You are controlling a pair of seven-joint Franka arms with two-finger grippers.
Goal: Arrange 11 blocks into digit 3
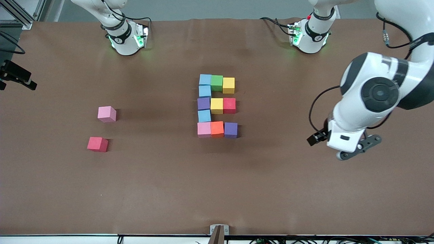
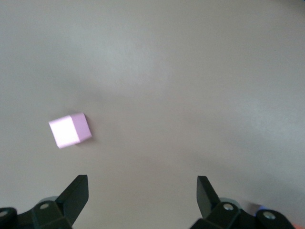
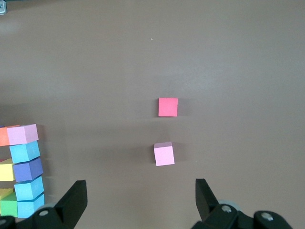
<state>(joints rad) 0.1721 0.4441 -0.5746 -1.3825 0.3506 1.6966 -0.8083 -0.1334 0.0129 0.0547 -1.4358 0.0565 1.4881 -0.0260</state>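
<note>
Blocks: eleven touch in the digit 3 [image 1: 217, 105] mid-table, bare table [image 1: 217, 189] all round. Two spares, pink block [image 1: 107, 114] and red block [image 1: 97, 144], sit toward the right arm's end. Left gripper [image 1: 356, 149] hangs open; right gripper [image 3: 140, 198] too.

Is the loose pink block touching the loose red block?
No, the pink block and the red block lie apart with bare table between them.

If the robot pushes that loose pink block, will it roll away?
Probably not. The pink block is a cube resting on a flat face, so it would likely slide on the table, not roll. It looks like matte foam, so it is probably light and easy to grip without slipping.
</note>
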